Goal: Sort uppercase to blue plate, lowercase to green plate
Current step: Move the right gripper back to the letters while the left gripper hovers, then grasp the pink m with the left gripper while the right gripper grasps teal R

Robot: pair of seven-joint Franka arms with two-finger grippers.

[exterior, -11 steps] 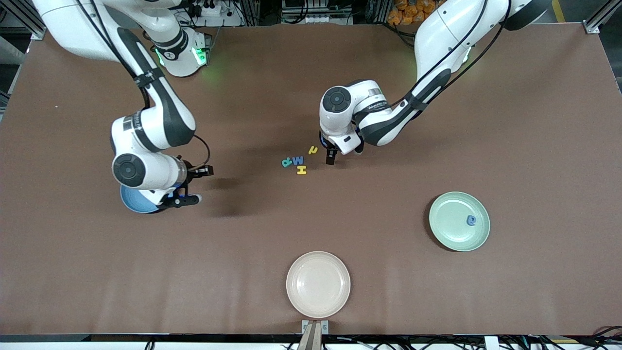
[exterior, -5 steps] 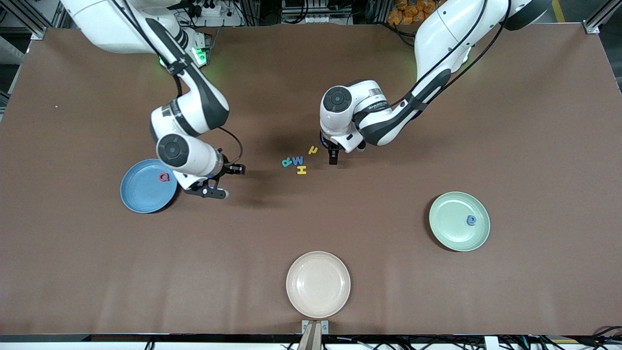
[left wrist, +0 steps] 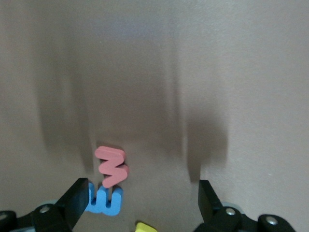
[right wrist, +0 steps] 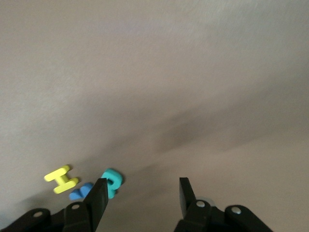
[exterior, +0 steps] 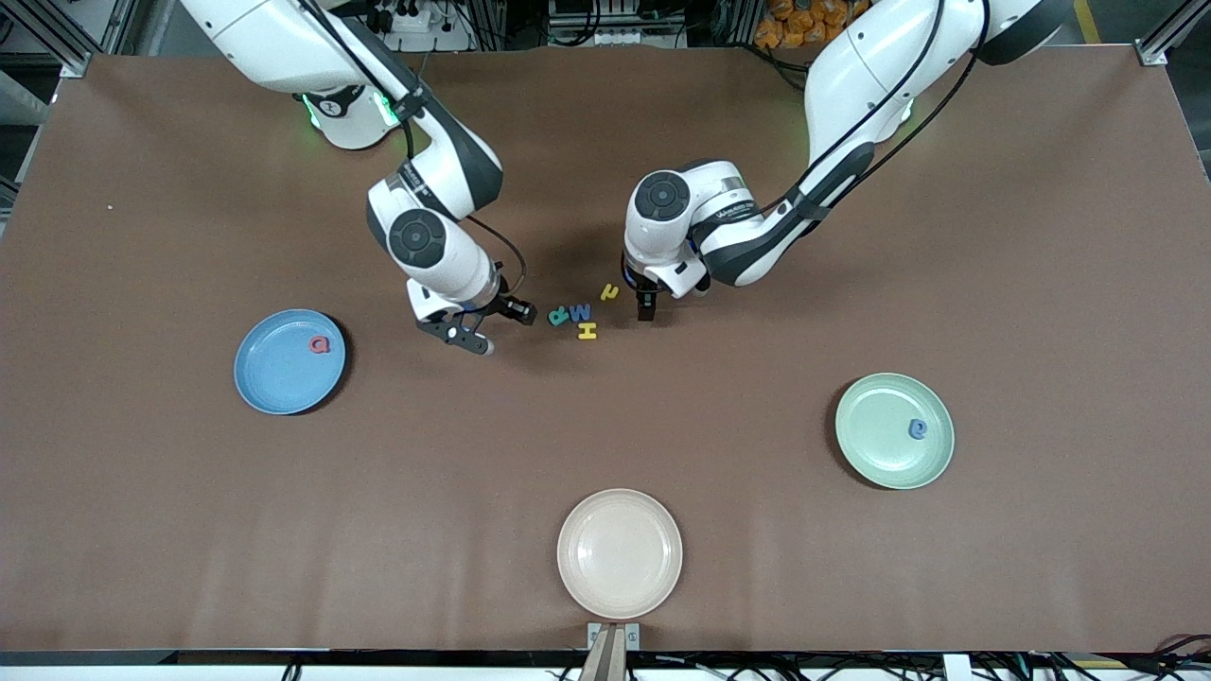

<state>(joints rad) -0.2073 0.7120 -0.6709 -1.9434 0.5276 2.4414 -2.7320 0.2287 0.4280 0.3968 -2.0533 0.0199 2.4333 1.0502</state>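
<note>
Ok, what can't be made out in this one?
- Front view: the w and E do not show, and the left arm seems to cover them.
- Left wrist view: a yellow letter is cut off by the edge, and a finger of the left claw hides part of the E.
- Right wrist view: the right claw partly hides the M.
- Front view: the blue letter on the green plate is too small to read.

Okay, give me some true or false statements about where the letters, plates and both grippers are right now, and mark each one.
1. The red a lies on the blue plate. True.
2. The green plate holds a yellow letter. False: it holds a blue lowercase letter.
3. The right gripper is open beside the teal R. True.
4. The left gripper grips the red w. False: its fingers are open, the w lies on the table.
5. The cream plate holds the yellow H. False: the H lies on the table.
</note>
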